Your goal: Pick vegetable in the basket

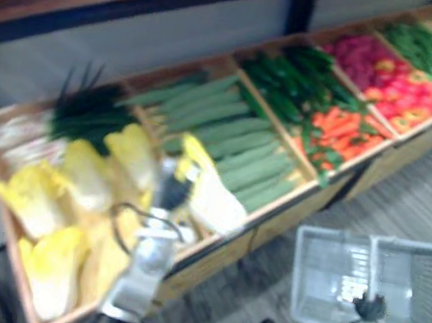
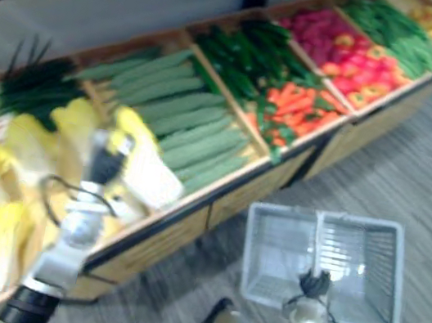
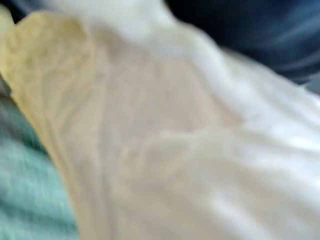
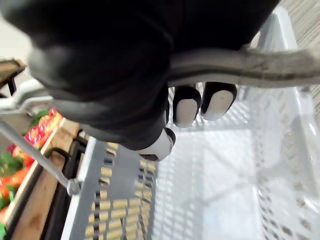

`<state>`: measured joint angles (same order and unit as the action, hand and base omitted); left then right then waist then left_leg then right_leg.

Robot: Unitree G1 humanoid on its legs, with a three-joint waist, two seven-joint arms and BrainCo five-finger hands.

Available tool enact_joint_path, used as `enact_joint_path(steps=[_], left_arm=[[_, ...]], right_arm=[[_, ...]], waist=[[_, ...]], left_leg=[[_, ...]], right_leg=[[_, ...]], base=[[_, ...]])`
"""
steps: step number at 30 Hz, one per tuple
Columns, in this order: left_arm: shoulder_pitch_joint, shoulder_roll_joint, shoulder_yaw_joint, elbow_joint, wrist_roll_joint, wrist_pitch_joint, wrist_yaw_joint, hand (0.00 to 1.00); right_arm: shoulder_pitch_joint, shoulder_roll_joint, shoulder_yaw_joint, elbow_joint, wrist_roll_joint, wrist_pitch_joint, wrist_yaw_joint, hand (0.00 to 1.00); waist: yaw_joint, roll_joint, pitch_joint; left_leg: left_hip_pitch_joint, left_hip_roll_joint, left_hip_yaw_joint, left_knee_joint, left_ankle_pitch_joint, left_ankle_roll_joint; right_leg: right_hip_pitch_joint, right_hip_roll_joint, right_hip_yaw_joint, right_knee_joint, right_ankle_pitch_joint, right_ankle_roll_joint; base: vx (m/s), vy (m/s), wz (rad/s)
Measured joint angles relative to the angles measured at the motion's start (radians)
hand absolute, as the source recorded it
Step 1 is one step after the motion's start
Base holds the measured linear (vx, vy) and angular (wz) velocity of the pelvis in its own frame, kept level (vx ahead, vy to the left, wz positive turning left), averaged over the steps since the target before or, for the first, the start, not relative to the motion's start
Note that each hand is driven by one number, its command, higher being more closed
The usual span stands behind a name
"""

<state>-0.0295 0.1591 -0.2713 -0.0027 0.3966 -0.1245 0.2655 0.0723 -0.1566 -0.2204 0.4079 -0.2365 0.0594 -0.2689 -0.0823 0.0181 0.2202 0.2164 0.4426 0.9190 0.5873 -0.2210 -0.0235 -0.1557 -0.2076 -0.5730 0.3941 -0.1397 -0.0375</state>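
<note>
Left hand (image 1: 169, 193) is right against 1 napa cabbage (image 1: 212, 192), which is at the front of the wooden display crate (image 1: 207, 264), between the other cabbages (image 1: 85, 177) and the cucumbers (image 1: 243, 145). The hand is gripping it. Cabbage long axis is diagonal: yellow leaf end points back-left, white stem end front-right, toward the basket (image 1: 419, 287). Right hand (image 4: 130, 95) is curled round the basket's metal handle (image 4: 250, 62). The grey plastic basket is in front of the crate, apart from the cabbage.
</note>
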Motion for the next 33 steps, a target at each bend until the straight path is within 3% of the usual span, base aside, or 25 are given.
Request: enact_joint_path(steps=[1,2,3,4,5,6,7,10,13,15,16,17,18,20,22,23,25,26,28,29,30,31,33], left_arm=[[0.001,-0.002,-0.040,0.082,-0.030,-0.005,-0.042,1.00],[0.018,-0.005,-0.065,0.167,-0.047,-0.005,-0.080,1.00],[0.022,-0.005,-0.070,0.183,-0.051,-0.005,-0.086,1.00],[0.048,-0.003,-0.089,0.230,-0.068,-0.002,-0.107,1.00],[0.065,-0.003,-0.102,0.249,-0.070,-0.002,-0.115,1.00],[0.100,0.000,-0.147,0.277,-0.068,-0.002,-0.124,1.00],[0.108,-0.001,-0.166,0.286,-0.068,-0.002,-0.128,1.00],[0.120,0.009,-0.197,0.329,-0.064,0.003,-0.129,1.00],[0.111,-0.009,-0.253,0.331,-0.066,0.003,-0.143,1.00],[0.101,-0.030,-0.289,0.331,-0.066,0.001,-0.155,1.00],[0.093,-0.048,-0.310,0.338,-0.066,0.000,-0.156,1.00],[0.084,-0.049,-0.320,0.342,-0.066,0.000,-0.159,1.00],[0.069,-0.048,-0.331,0.355,-0.066,-0.001,-0.162,1.00],[0.004,-0.044,-0.358,0.380,-0.066,0.003,-0.163,1.00],[-0.008,-0.037,-0.364,0.382,-0.067,0.008,-0.163,1.00],[-0.010,-0.028,-0.375,0.381,-0.068,0.010,-0.160,1.00],[-0.012,-0.024,-0.383,0.381,-0.068,0.014,-0.154,1.00],[-0.014,-0.024,-0.383,0.381,-0.070,0.014,-0.144,1.00],[-0.017,-0.023,-0.383,0.380,-0.071,0.018,-0.126,1.00],[-0.017,-0.017,-0.385,0.379,-0.071,0.019,-0.119,1.00],[-0.019,-0.001,-0.392,0.372,-0.071,0.019,-0.118,1.00],[-0.022,-0.003,-0.393,0.375,-0.071,0.026,-0.118,0.00],[-0.023,-0.002,-0.403,0.377,-0.068,0.028,-0.117,0.00]], right_arm=[[0.009,0.005,0.031,-0.036,0.000,0.001,0.008,1.00],[0.023,0.014,0.076,-0.080,0.001,0.001,0.020,1.00],[0.025,0.018,0.087,-0.086,0.001,0.000,0.022,1.00],[0.024,0.017,0.134,-0.099,0.003,0.000,0.033,1.00],[0.025,0.017,0.165,-0.105,0.004,0.000,0.038,1.00],[0.031,0.018,0.235,-0.129,0.009,0.000,0.050,1.00],[0.032,0.018,0.255,-0.135,0.009,-0.002,0.059,1.00],[0.032,0.017,0.324,-0.172,0.011,-0.002,0.082,1.00],[0.010,0.018,0.435,-0.182,0.011,-0.001,0.104,1.00],[-0.029,0.026,0.495,-0.182,0.012,-0.003,0.108,1.00],[-0.047,0.037,0.516,-0.182,0.009,-0.007,0.113,1.00],[-0.053,0.044,0.525,-0.182,0.009,-0.010,0.118,1.00],[-0.053,0.051,0.541,-0.183,0.009,-0.018,0.123,1.00],[-0.067,0.080,0.549,-0.199,0.008,-0.039,0.133,1.00],[-0.080,0.082,0.553,-0.195,0.007,-0.039,0.148,1.00],[-0.082,0.074,0.574,-0.191,0.001,-0.039,0.157,1.00],[-0.091,0.064,0.595,-0.189,0.000,-0.039,0.166,1.00],[-0.107,0.054,0.610,-0.188,0.000,-0.039,0.168,1.00],[-0.138,0.039,0.637,-0.180,-0.001,-0.040,0.175,1.00],[-0.148,0.036,0.654,-0.173,-0.001,-0.043,0.179,1.00],[-0.155,0.035,0.669,-0.171,-0.002,-0.048,0.183,1.00],[-0.170,0.031,0.673,-0.156,-0.001,-0.048,0.187,1.00],[-0.177,0.031,0.697,-0.155,-0.001,-0.048,0.185,1.00]], waist=[[-0.002,-0.002,-0.002],[0.001,-0.004,-0.002],[0.001,-0.003,-0.003],[0.006,-0.005,-0.002],[0.010,-0.006,-0.003],[0.023,0.003,-0.008],[0.030,0.007,-0.008],[0.056,0.019,-0.012],[0.066,0.022,-0.011],[0.067,0.029,-0.013],[0.074,0.037,-0.015],[0.083,0.036,-0.014],[0.085,0.028,-0.018],[0.082,-0.034,-0.012],[0.073,-0.042,-0.003],[0.059,-0.044,-0.001],[0.058,-0.044,-0.002],[0.059,-0.044,-0.002],[0.058,-0.040,0.001],[0.058,-0.048,-0.003],[0.055,-0.065,-0.002],[0.055,-0.038,0.002],[0.053,-0.016,-0.001]], left_leg=[[-0.018,0.043,-0.071,0.105,0.070,0.059],[-0.082,0.058,-0.248,0.237,0.145,0.111],[-0.100,0.048,-0.293,0.257,0.132,0.093],[-0.154,-0.022,-0.468,0.293,0.078,0.049],[-0.171,-0.062,-0.546,0.297,0.051,0.030],[-0.200,-0.135,-0.658,0.280,-0.008,-0.008],[-0.207,-0.155,-0.691,0.264,-0.022,-0.016],[-0.317,-0.305,-0.916,0.172,-0.099,-0.046],[-0.373,-0.404,-1.044,-0.033,-0.102,-0.044],[-0.376,-0.418,-1.080,-0.192,-0.070,-0.057],[-0.361,-0.399,-1.048,-0.219,0.000,-0.055],[-0.352,-0.395,-1.024,-0.220,0.009,-0.044],[-0.346,-0.396,-0.997,-0.222,0.004,-0.035],[-0.260,-0.449,-0.903,-0.330,0.007,0.015],[-0.213,-0.457,-0.878,-0.362,0.022,0.032],[-0.150,-0.457,-0.865,-0.391,0.026,0.039],[-0.107,-0.449,-0.858,-0.418,0.025,0.039],[-0.099,-0.439,-0.854,-0.432,0.024,0.037],[-0.099,-0.414,-0.852,-0.442,0.012,0.017],[-0.097,-0.405,-0.847,-0.440,-0.005,-0.010],[-0.086,-0.404,-0.845,-0.427,-0.036,-0.049],[-0.092,-0.377,-0.846,-0.412,-0.054,-0.065],[-0.087,-0.320,-0.819,-0.402,-0.054,-0.069]], right_leg=[[0.003,0.048,0.061,-0.013,-0.007,-0.011],[0.004,0.106,0.153,-0.032,-0.006,-0.013],[0.003,0.116,0.168,-0.034,-0.006,-0.013],[0.003,0.156,0.249,-0.046,-0.006,-0.016],[0.004,0.177,0.293,-0.053,-0.008,-0.021],[0.012,0.221,0.367,-0.078,0.002,-0.036],[0.018,0.240,0.396,-0.089,0.005,-0.042],[0.043,0.303,0.539,-0.136,0.020,-0.065],[0.069,0.320,0.650,-0.166,0.026,-0.074],[0.074,0.336,0.717,-0.169,0.026,-0.067],[0.081,0.355,0.765,-0.168,0.028,-0.058],[0.090,0.358,0.786,-0.168,0.029,-0.052],[0.091,0.353,0.802,-0.166,0.025,-0.038],[-0.005,0.256,0.734,0.045,-0.049,0.087],[-0.055,0.228,0.661,0.182,-0.048,0.098],[-0.097,0.183,0.549,0.324,-0.056,0.096],[-0.128,0.134,0.471,0.397,-0.086,0.052],[-0.155,0.101,0.433,0.377,-0.096,0.036],[-0.177,0.078,0.415,0.236,-0.092,0.040],[-0.165,0.070,0.430,0.079,-0.041,0.060],[-0.136,0.058,0.447,-0.047,0.094,0.083],[-0.133,0.090,0.441,-0.048,0.105,0.069],[-0.119,0.145,0.439,-0.061,0.090,0.046]], base=[[0.18,-0.247,-2.22],[0.14,-0.192,-1.88],[0.14,-0.143,-2.06],[0.11,-0.071,-1.56],[0.19,-0.050,-2.54],[0.18,-0.004,-2.11],[0.22,0.034,-2.40],[0.17,0.098,-1.68],[0.16,0.179,-1.25],[0.18,0.219,-1.40],[0.19,0.221,-1.56],[0.22,0.247,-1.23],[0.24,0.249,-0.99],[0.24,0.229,-0.92],[0.22,0.118,-0.31],[0.28,0.084,-0.10],[0.27,0.043,-0.04],[0.34,-0.045,-0.04],[0.34,-0.119,-0.07],[0.32,-0.197,-0.05],[0.34,-0.220,-0.13],[0.35,-0.236,-0.17],[0.30,-0.211,-0.29]])
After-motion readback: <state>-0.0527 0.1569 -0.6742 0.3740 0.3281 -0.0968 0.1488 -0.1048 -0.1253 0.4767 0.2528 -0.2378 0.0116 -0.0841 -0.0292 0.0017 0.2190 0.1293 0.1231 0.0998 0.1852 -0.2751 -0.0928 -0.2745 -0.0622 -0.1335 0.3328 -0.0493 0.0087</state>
